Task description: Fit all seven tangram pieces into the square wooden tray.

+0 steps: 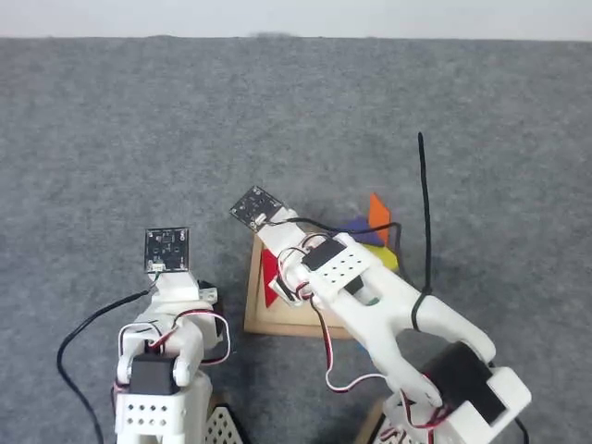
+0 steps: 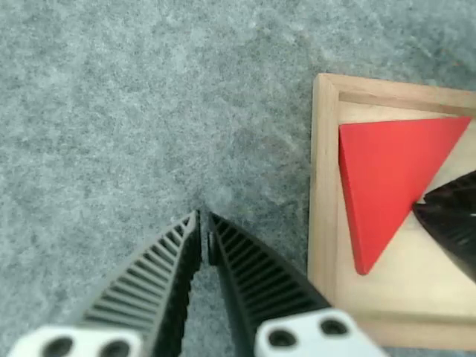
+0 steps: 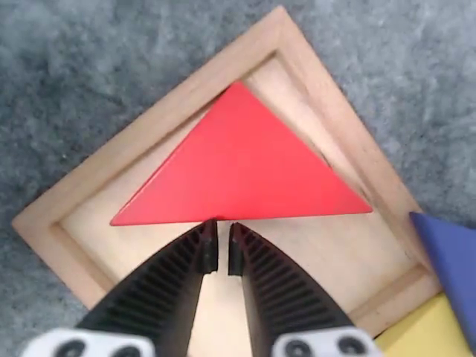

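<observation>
The right arm (image 1: 388, 305) overhangs the tray (image 1: 252, 287), where bare wood lies open beside the red triangle (image 3: 238, 167).

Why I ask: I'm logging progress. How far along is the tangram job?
Done: the red triangle lies flat in the tray. In hand: nothing; the right gripper hangs shut over the tray beside it, the left gripper shut over the carpet. Left: at least the blue piece, yellow piece and orange piece sit by the tray's edge, not fitted.
</observation>
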Robot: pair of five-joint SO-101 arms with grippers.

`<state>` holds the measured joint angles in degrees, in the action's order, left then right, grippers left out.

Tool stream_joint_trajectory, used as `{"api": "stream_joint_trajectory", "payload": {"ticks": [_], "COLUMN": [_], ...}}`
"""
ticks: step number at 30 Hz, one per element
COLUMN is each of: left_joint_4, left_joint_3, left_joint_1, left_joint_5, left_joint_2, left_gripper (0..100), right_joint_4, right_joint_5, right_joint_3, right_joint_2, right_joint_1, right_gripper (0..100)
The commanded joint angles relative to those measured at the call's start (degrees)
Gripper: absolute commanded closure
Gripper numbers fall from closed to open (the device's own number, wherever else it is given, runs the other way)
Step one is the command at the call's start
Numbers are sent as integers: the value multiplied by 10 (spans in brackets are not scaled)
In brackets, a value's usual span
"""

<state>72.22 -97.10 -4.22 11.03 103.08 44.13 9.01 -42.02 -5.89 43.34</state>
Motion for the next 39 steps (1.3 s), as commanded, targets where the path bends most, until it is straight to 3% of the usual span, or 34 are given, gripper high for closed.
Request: {"api": "stream_joint_trajectory", "payload": {"ticks": [1, 12, 20, 29, 39], "left_joint_4": [1, 1, 1, 1, 1], "left_joint_3": [7, 7, 7, 7, 7], "left_joint_1": [-4, -4, -4, -4, -4], "left_joint_5": [-4, -4, -4, -4, -4], "left_joint_2": [11, 11, 11, 11, 11], "left_gripper": [986, 986, 986, 986, 986], "right_joint_4": [-9, -43, -61, 64, 79], "right_joint_5": [-1, -25, -19, 12, 64], "right_joint_3": [44, 49, 43, 99, 21], "right_joint_2": [-15, -17, 36, 96, 38], "right_joint_1": [-2, -3, 42, 16, 2], "right_gripper": [967, 967, 967, 967, 967]}}
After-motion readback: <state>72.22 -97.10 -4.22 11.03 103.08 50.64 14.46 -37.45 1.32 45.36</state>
